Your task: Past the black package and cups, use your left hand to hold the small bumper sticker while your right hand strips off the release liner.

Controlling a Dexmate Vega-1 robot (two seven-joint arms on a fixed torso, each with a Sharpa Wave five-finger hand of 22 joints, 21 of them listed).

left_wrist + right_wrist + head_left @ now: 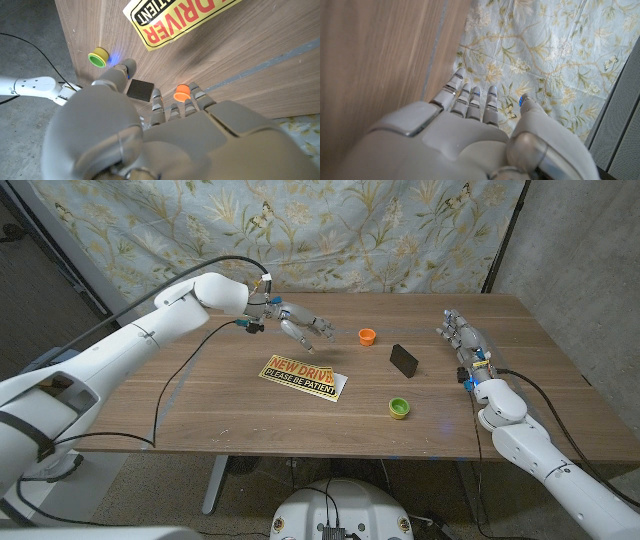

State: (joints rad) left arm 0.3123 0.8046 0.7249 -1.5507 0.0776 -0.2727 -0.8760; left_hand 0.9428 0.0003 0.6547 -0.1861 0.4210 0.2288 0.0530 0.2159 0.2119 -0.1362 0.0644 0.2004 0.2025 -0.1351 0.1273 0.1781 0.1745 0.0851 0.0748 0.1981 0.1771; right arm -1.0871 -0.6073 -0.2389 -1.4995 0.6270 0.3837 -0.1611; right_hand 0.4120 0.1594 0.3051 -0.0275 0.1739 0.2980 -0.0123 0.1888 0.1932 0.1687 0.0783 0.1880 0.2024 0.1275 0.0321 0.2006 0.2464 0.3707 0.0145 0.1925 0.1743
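Green cup (pixel 399 408) sits nearest on the desk (pixel 200 420); black package (pixel 405 360) and orange cup (pixel 367 336) lie beyond. Bumper sticker (pixel 302 378) lies flat mid-desk. Left robot hand (pixel 300 326) hovers above it, fingers apart, empty. Right robot hand (pixel 462 335) waits apart, empty.

Left hand (pixel 300 326) raised, fingers spread, empty, right hand (pixel 462 333) empty, fingers apart

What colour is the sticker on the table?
The sticker is yellow, with red letters on top and a black strip with yellow letters below. The head view shows it best.
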